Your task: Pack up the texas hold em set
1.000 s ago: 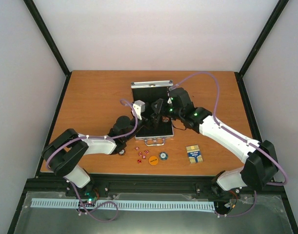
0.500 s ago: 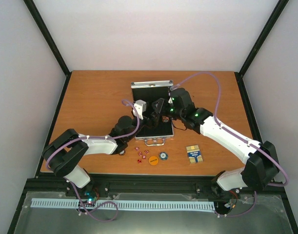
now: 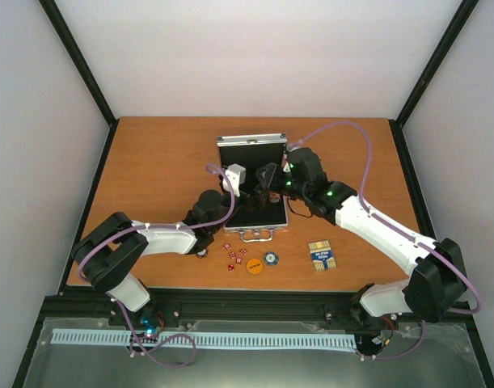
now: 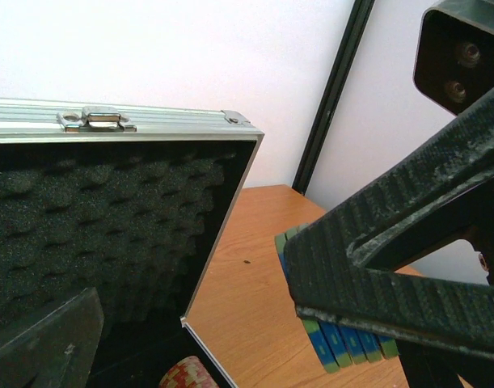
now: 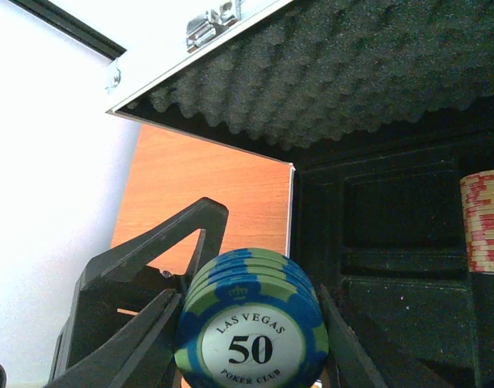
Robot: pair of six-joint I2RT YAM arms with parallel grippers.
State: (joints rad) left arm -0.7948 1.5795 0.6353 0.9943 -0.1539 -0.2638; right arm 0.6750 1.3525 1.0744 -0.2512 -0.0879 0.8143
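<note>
The silver case [image 3: 250, 141] stands open mid-table, lid upright with black foam [image 4: 109, 210]. My right gripper [image 3: 267, 179] hovers over its middle, shut on a stack of blue-green "50" poker chips [image 5: 252, 323]. The same stack shows edge-on in the left wrist view [image 4: 344, 343], behind a ribbed black finger [image 4: 392, 267]. My left gripper [image 3: 240, 184] is open and empty, close beside the chips over the case's middle. A red-white chip stack [image 5: 483, 220] sits in the case tray. Red dice [image 3: 234, 255], the orange disc [image 3: 255, 265], one chip [image 3: 271, 259] and the card deck [image 3: 320, 255] lie in front.
The case handle [image 3: 256, 235] faces the arms. The loose pieces lie between the case and the table's near edge [image 3: 247, 284]. Black frame posts and white walls bound the table [image 3: 149, 153] on three sides.
Both grippers have shifted slightly farther and to the right over the case. The right one keeps its chip stack. The loose pieces have not moved.
</note>
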